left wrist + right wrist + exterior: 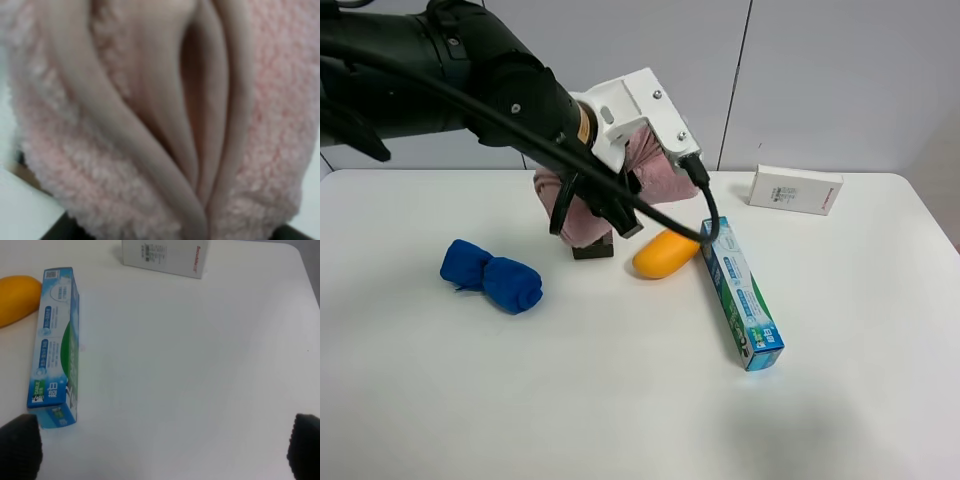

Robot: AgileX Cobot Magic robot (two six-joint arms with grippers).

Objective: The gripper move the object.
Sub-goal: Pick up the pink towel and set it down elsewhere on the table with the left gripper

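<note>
The pink fluffy rolled towel (582, 208) is held up over the back middle of the white table (620, 400). My left gripper (610, 238), with its white block body and black cables, is shut on it from above, with a black jaw on each side. The jaw tips are well above the table. In the left wrist view the pink towel (160, 120) fills the frame, folds running lengthwise, and its black band is hidden. My right gripper (162, 450) is open and empty over bare table; only its two black fingertips (20, 445) show. It is out of the exterior high view.
A blue rolled towel (492, 275) lies left of the pink one. An orange oval object (663, 253) lies just right of the left gripper. A blue toothpaste box (742, 295) lies beside it. A white box (795, 189) stands at the back right.
</note>
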